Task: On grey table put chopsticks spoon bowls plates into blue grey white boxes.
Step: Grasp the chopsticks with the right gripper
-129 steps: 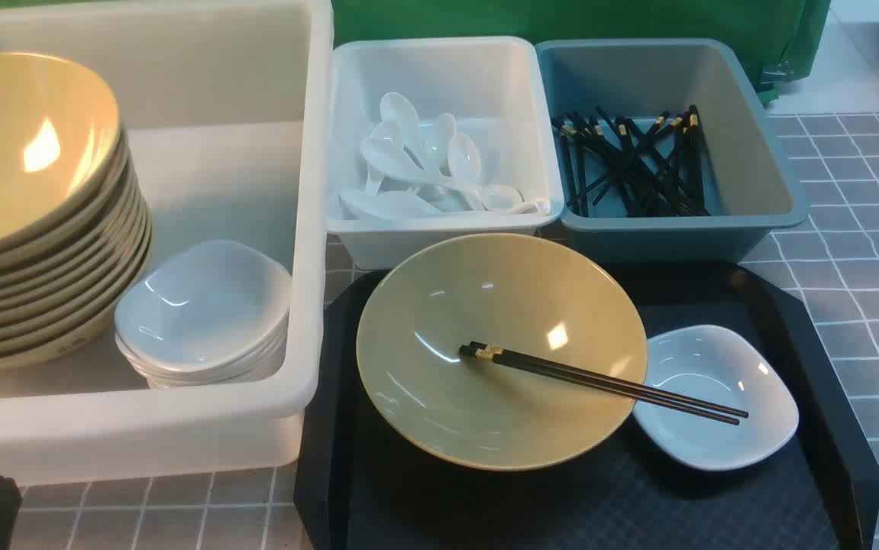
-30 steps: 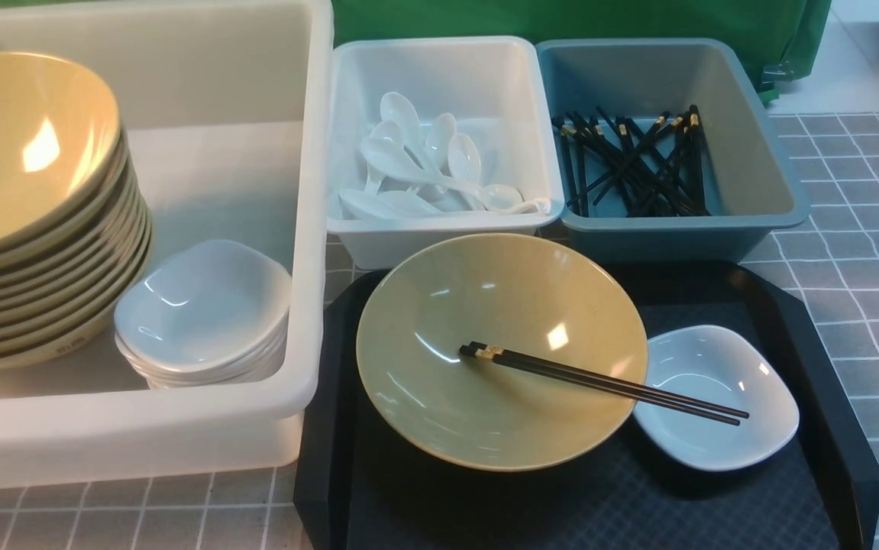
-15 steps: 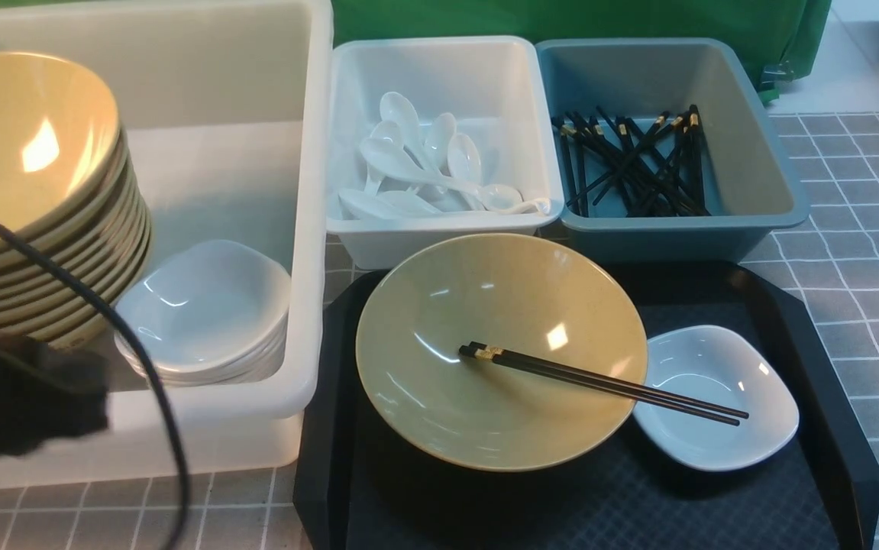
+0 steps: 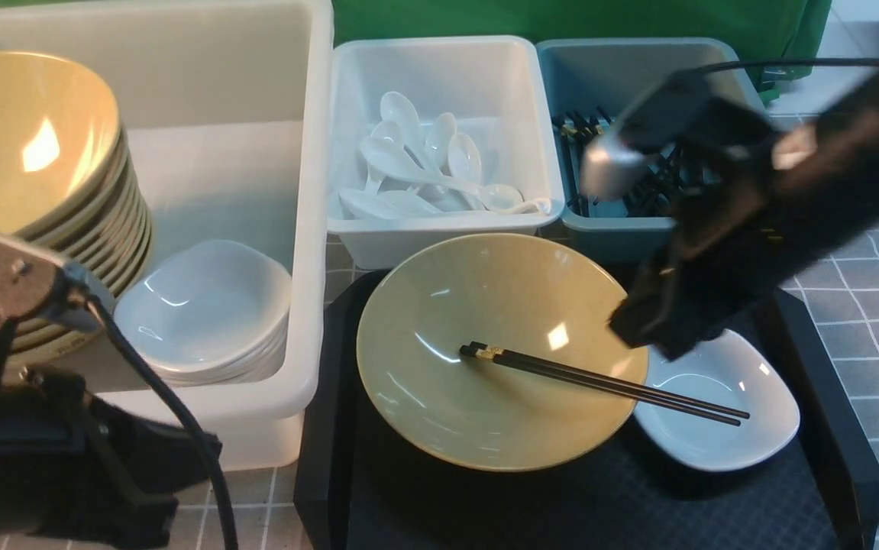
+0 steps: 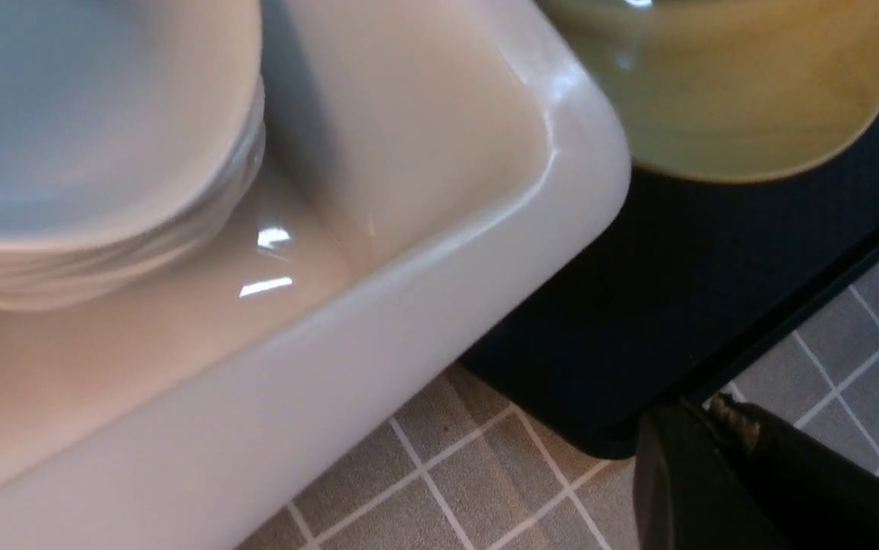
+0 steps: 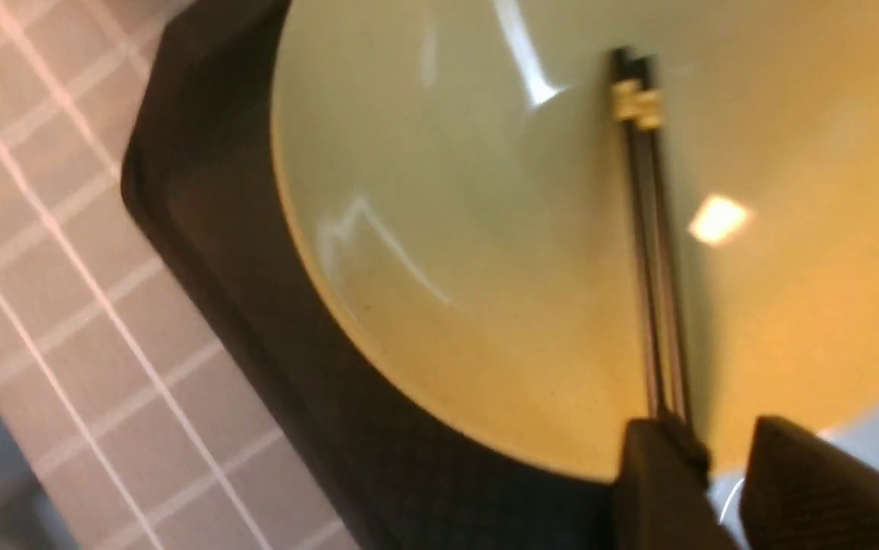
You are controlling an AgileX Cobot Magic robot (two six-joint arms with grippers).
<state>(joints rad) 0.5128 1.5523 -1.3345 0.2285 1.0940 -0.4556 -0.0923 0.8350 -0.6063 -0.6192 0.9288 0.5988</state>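
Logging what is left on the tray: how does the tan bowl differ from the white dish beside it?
The tan bowl is round and far wider; the white dish is a small rounded square. The chopsticks lie with gold-banded ends inside the bowl, only their tips over the dish. Both are glossy, upright and on the black tray.

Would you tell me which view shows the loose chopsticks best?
The front view: the chopsticks lie unobstructed, whole from bowl to plate. The right wrist view is blurred, with fingers hiding their thin ends; the left wrist view misses them.
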